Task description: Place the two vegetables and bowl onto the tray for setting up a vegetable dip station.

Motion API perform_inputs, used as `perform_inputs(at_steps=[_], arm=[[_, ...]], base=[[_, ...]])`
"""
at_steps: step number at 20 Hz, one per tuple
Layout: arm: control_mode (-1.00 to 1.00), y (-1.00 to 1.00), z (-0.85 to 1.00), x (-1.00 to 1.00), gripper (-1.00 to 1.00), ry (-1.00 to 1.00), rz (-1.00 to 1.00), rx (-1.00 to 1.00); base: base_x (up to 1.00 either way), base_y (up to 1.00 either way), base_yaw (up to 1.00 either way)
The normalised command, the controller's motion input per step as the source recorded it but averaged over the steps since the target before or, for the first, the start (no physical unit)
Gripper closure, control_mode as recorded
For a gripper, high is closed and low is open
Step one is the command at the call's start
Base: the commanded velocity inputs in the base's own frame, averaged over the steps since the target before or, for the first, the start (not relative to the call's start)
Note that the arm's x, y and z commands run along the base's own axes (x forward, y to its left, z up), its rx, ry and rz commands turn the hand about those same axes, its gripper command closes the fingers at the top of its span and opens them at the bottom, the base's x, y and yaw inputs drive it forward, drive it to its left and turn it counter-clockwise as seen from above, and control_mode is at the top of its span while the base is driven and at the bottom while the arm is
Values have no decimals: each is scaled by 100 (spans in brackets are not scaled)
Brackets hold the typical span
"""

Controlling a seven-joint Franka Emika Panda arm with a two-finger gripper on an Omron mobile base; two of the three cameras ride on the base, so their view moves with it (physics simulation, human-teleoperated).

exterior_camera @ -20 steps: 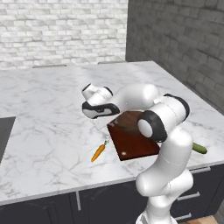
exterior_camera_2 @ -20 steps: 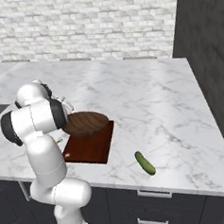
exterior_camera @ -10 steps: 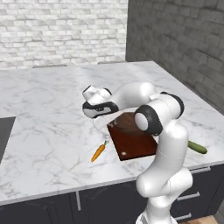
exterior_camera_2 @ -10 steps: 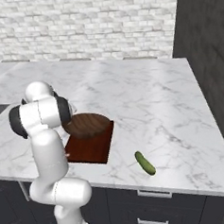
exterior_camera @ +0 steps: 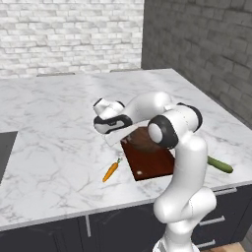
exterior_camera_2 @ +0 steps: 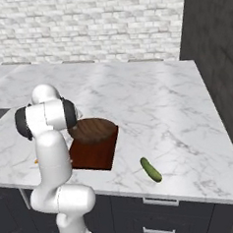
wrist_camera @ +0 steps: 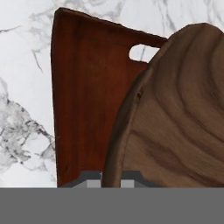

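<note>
A white marble counter (exterior_camera: 54, 128) veined with grey is seen running below a pale brick back wall (exterior_camera: 69, 34), with a dark grey brick wall (exterior_camera: 206, 44) at its right end. Near the front edge of the counter a flat, dark reddish-brown rectangular wooden tray (exterior_camera: 150, 162) is laid, and its small pale slot handle (wrist_camera: 144, 52) is seen in the hand view near a front corner of the board. A round, shallow, dark brown wooden bowl (exterior_camera_2: 93, 130) with visible grain is seen over the tray's far end in the right base view. The two-finger gripper (wrist_camera: 112, 178) is closed on the bowl's rim, which is seen in the hand view running down between the two small dark fingertips (wrist_camera: 89, 179), so the bowl is grasped by its edge. Whether the bowl's underside is touching the tray cannot be told. A small, slim orange carrot (exterior_camera: 111, 171) with a tiny green top is seen lying on the marble just left of the tray, apart from it. A slender dark green cucumber (exterior_camera_2: 151, 169) is seen lying on the counter to the right of the tray, near the front edge and well apart from the board. Dark cabinet fronts (exterior_camera_2: 160, 219) are seen beneath the counter.
</note>
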Motion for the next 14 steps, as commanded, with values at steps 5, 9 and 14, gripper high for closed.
perform_inputs(at_steps=[5, 9, 14], arm=[[-100, 0, -13, 16, 100, 0, 0, -1], [-100, 0, -13, 17, 100, 0, 0, -2], [-100, 0, -7, 13, 100, -2, 0, -1]], base=[[0, 0, 0], [0, 0, 0], [0, 0, 0]])
